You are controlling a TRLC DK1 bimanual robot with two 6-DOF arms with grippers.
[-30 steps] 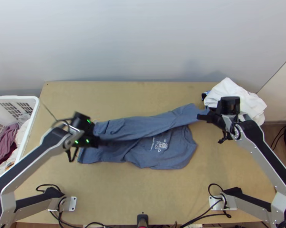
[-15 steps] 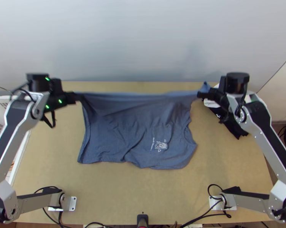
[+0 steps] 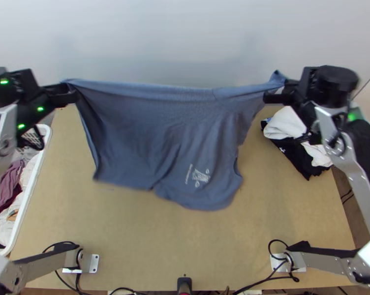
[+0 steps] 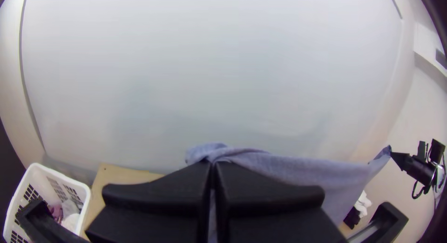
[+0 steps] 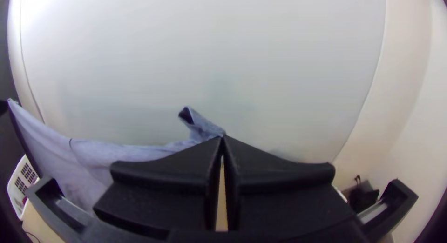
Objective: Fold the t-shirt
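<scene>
T-shirt (image 3: pixel 160 132) raised higher | left gripper (image 3: pixel 73 95), right gripper (image 3: pixel 267 97) pinching upper edge near ends | open tabletop (image 3: pixel 185 236) nearside

Blue t-shirt (image 3: pixel 160 128) with a white print (image 3: pixel 200 176)

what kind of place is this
Probably a robot test workspace for laundry folding: two arms hold a blue t-shirt over a wooden table, with a white basket of clothes beside it.

White basket (image 4: pixel 85 203), white cloth (image 3: pixel 285 124), black cloth (image 3: pixel 301 161)
</scene>
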